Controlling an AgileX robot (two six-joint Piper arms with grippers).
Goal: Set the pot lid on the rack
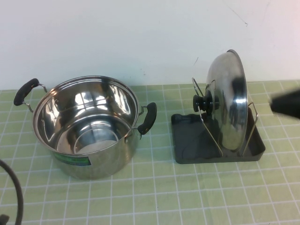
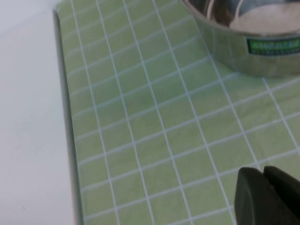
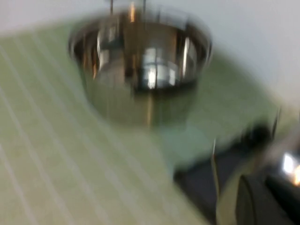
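High view: shiny domed pot lid [image 1: 228, 101] stands upright in rack [image 1: 187, 140].

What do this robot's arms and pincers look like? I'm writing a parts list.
Little shows. The right pincer is a blurred matte black shape at the high view's right edge, beside the rack. The left pincer has blocky matte black plastic fingers. A black cable curves at lower left. No markings visible.

The left pincer [image 2: 267, 197] and the right pincer [image 3: 267, 201] look matte black, seemingly blocky.
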